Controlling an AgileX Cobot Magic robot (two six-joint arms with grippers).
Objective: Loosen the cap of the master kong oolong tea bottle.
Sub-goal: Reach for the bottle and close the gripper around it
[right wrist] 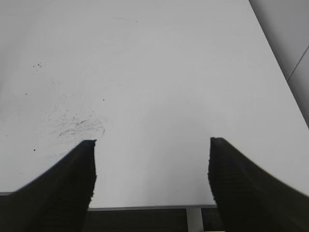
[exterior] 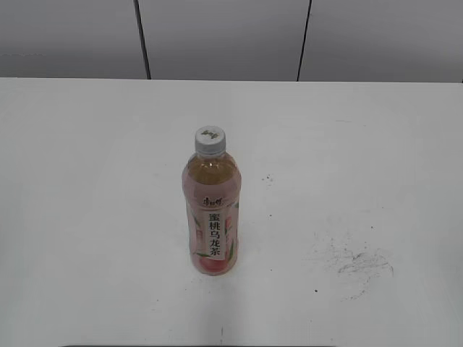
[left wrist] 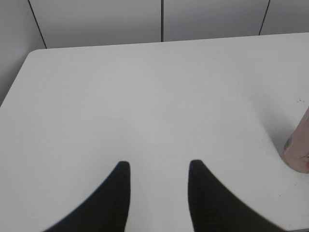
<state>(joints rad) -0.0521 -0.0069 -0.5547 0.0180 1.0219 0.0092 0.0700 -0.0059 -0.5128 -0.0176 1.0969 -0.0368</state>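
Note:
The master kong oolong tea bottle (exterior: 211,217) stands upright in the middle of the white table, with its pink label and white strip of black characters facing me. The white cap (exterior: 209,139) with a small dark-green logo sits on top of it. In the left wrist view only the bottle's pink lower edge (left wrist: 300,145) shows at the far right. My left gripper (left wrist: 158,166) is open and empty over bare table, left of the bottle. My right gripper (right wrist: 152,142) is open and empty above the table's front edge. Neither gripper shows in the exterior view.
The white table (exterior: 87,181) has dark scuff marks (exterior: 358,262) to the right of the bottle, which also show in the right wrist view (right wrist: 77,125). A grey panelled wall (exterior: 224,36) runs behind the table. The table's front edge (right wrist: 145,207) lies under my right gripper.

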